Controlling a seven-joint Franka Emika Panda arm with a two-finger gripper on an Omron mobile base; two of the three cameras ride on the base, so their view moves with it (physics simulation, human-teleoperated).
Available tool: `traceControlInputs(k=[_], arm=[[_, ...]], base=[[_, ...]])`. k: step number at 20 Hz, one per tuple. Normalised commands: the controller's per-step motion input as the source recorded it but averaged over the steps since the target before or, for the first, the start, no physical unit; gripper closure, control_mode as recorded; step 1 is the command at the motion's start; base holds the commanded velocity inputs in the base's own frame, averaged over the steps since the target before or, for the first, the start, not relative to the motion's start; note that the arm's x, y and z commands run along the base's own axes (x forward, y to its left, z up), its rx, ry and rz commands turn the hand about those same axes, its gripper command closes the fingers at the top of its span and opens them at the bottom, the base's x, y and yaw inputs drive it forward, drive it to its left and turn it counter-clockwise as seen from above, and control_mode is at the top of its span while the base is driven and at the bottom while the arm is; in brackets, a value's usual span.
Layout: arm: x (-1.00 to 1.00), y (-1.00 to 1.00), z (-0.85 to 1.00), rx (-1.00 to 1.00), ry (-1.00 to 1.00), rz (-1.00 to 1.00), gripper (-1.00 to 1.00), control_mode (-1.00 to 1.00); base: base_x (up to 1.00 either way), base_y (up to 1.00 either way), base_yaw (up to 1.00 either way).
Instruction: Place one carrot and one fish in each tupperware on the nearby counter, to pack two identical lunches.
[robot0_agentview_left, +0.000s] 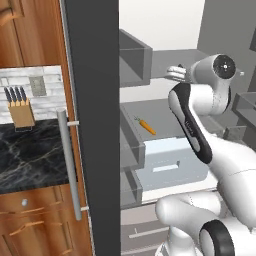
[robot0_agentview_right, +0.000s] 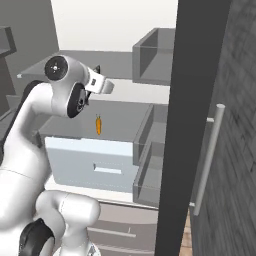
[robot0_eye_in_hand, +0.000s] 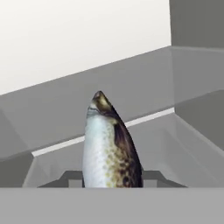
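Fish (robot0_eye_in_hand: 109, 144) is held between the fingers, which are closed narrowly on its lower body; in the hand view it rises from them with its pointed head farthest away, pale belly on one side and dark speckled back on the other. Beyond the head, a grey shelf floor and a white back wall are seen. From the base views, the gripper (robot0_agentview_left: 176, 74) is seen raised inside an open fridge, above a grey shelf (robot0_agentview_right: 120, 117). Below the fingers, a carrot (robot0_agentview_left: 147, 127) lies flat on that shelf, well apart from them. Under the shelf, a pale drawer (robot0_agentview_left: 172, 165) is set. A dark door edge (robot0_agentview_left: 95, 125) stands beside the arm, and past it a counter (robot0_agentview_left: 30, 155) with a knife block (robot0_agentview_left: 22, 112) is seen.
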Motion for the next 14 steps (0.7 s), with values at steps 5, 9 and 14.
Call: traceControlInputs(k=[5,9,14], arm=[[-0.72,0.01,0.28,-0.03,0.3,0.0,1.0,-1.0],[-0.31,0.0,-0.09,-0.02,0.01,0.0,1.0,1.0],[0.0,0.0,0.0,0.0,0.0,0.0,1.0,1.0]], base=[[0.0,0.0,0.0],[-0.43,0.0,0.0],[-1.0,-0.01,0.0]])
